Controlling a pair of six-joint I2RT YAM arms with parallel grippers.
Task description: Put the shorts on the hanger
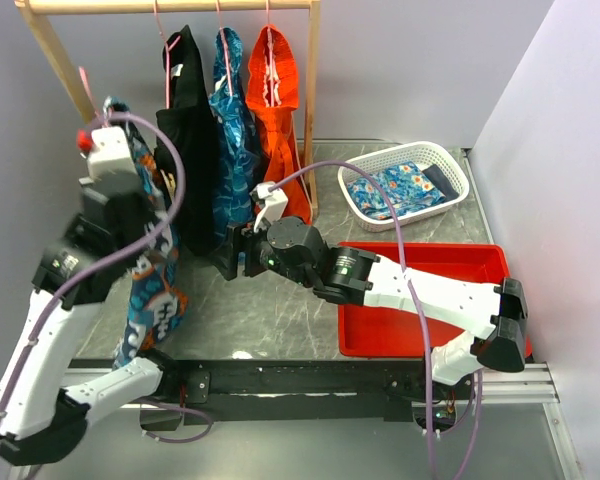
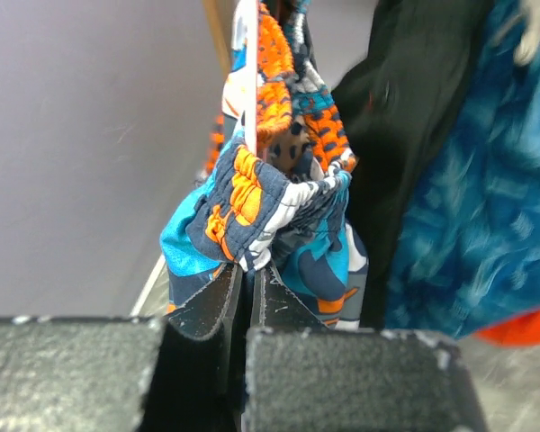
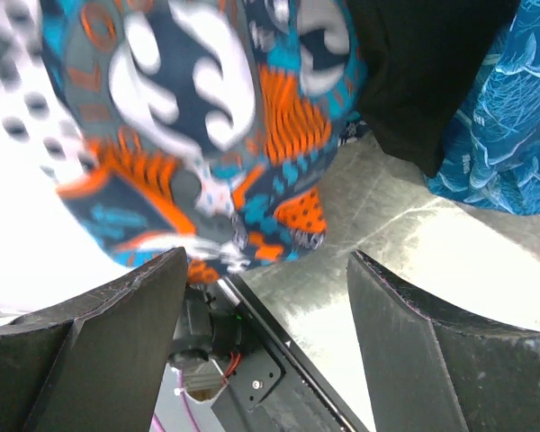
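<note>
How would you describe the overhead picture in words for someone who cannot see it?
From above, the left gripper, shut, holds printed shorts up near a wooden rail, with a pink hanger above. The right gripper, open, points toward them; a white basket and red tray sit to the right.

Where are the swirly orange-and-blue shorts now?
Top view, left side: the shorts hang below the left gripper, just left of the black garment on the rack.

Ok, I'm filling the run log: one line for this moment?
left hand shut on shorts' fabric | shorts hanging from it | right hand open, empty, near shorts' lower part
</note>
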